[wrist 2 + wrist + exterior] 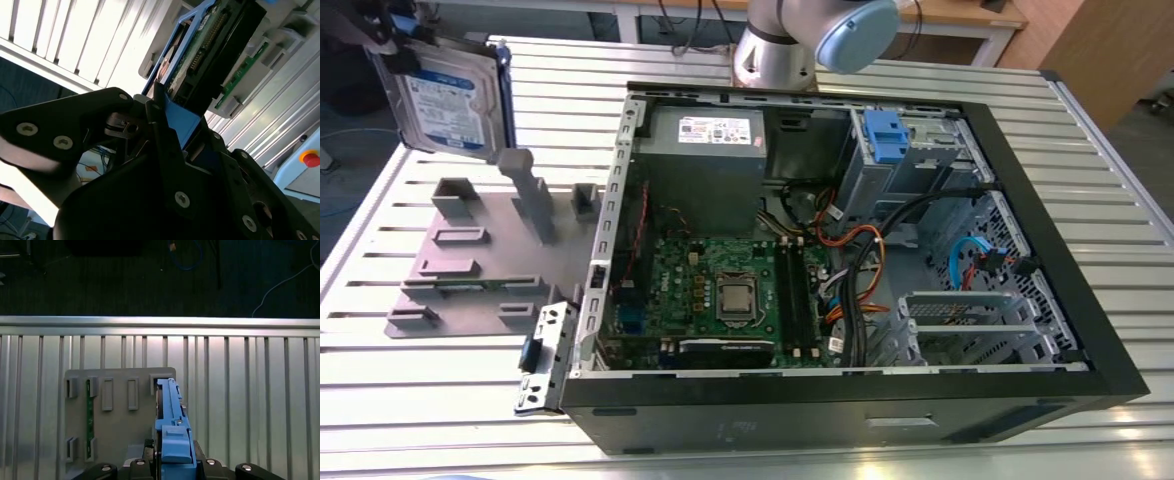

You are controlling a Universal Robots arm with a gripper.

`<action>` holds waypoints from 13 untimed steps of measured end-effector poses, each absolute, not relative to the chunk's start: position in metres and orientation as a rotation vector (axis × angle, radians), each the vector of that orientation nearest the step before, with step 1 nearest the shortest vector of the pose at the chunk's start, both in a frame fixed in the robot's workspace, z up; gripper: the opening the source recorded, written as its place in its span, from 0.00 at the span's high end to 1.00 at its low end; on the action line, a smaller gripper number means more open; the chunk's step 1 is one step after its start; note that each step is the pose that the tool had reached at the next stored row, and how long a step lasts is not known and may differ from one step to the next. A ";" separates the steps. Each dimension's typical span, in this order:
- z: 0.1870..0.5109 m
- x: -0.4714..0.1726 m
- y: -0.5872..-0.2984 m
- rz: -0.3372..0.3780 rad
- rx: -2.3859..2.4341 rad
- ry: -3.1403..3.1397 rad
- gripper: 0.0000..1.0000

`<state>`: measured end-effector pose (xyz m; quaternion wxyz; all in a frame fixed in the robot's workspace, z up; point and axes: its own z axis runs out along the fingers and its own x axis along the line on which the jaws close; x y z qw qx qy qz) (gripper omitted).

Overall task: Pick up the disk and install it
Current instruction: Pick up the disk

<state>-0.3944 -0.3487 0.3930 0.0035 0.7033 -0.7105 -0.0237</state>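
Your disk (447, 95), a flat silver-grey hard drive with a blue-and-white label, hangs upright above the grey slotted plastic holder (467, 270), off the ribbed metal surface (427, 400). The black pincer (172, 462) is clamped on its blue bracket. You have the pick-up done and installing not begun, I judge: reaching the open black computer case (854, 400) calls for clearing its wall.

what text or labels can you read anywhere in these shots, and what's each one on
No print here can be read as words.
Blue-and-white label on the disk: print too blurred to read.
White sticker on the grey metal box: too small to read.
Green circuit board in the computer case: markings too small to read.
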 end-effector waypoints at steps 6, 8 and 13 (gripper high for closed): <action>0.420 -0.394 -0.349 -0.074 2.205 -2.227 0.63; 0.429 -0.394 -0.349 -0.074 2.205 -2.227 0.63; 0.451 -0.394 -0.349 -0.074 2.205 -2.227 0.63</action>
